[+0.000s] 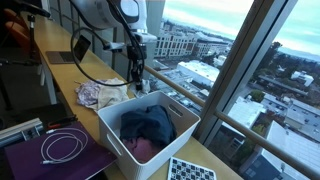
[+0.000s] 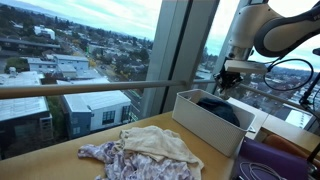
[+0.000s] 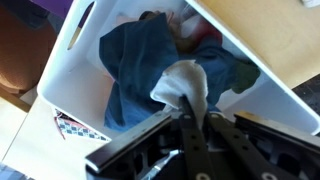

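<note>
Hand (image 3: pixel 192 120): clenched on a white cloth (image 3: pixel 182 85). The wrist view shows the cloth bunched in the grip and drooping from it.

Position: the hand hangs above the bin (image 3: pixel 70 45), clear of its rim in both exterior views (image 1: pixel 135 80) (image 2: pixel 222 88), towards the end nearest the window (image 1: pixel 230 60). The cloth is therefore in the air over the bin's opening, not on the tabletop (image 2: pixel 60 165).

Bin contents: a blue garment (image 3: pixel 135 60) fills most of it, with something pink or red (image 3: pixel 205 30) showing past it.

Beside the bin: a loose pile (image 2: pixel 150 148) of pale and patterned fabric lies on the tabletop, just apart from the bin wall.

Further out: a coiled cable (image 1: pixel 60 148) lies on a purple mat (image 1: pixel 30 160), and a chequered board (image 1: pixel 190 170) is cut by the frame edge.

Assessment: I judge the grip made and the carry nearly done. The step in hand is placing the cloth into the bin. The next move calls for centring me over the opening, so that a release drops the cloth inside the walls and not across the rim.

Not verified: the cloth is barely discernible in either exterior view. It covers the fingertips in the wrist view. I cannot tell whether its hanging end touches the blue garment. The bin's near wall is out of the wrist view.
</note>
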{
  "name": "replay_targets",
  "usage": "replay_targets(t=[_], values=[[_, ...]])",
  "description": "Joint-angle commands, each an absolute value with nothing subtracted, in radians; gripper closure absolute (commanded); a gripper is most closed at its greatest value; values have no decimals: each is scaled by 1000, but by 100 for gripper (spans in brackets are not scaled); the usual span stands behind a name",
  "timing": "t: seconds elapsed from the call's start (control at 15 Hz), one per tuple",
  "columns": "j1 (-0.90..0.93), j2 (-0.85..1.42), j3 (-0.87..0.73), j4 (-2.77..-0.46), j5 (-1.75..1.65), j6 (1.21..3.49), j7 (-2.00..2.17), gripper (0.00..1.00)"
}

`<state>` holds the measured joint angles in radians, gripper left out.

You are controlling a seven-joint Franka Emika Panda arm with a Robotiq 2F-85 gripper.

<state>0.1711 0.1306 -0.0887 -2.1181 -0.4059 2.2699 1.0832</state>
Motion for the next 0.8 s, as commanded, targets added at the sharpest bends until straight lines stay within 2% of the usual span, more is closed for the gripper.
replay_targets(t=[0.0,0.13,0.67,0.73], values=[[122,110,-68,-2137,-419,2258,1094,68],[112,112,-65,-2138,-422,2255,1102,62],[167,124,22,-2100,-411,2246,1127,3],[181,141,45,-2084,-407,2250,1130,0]])
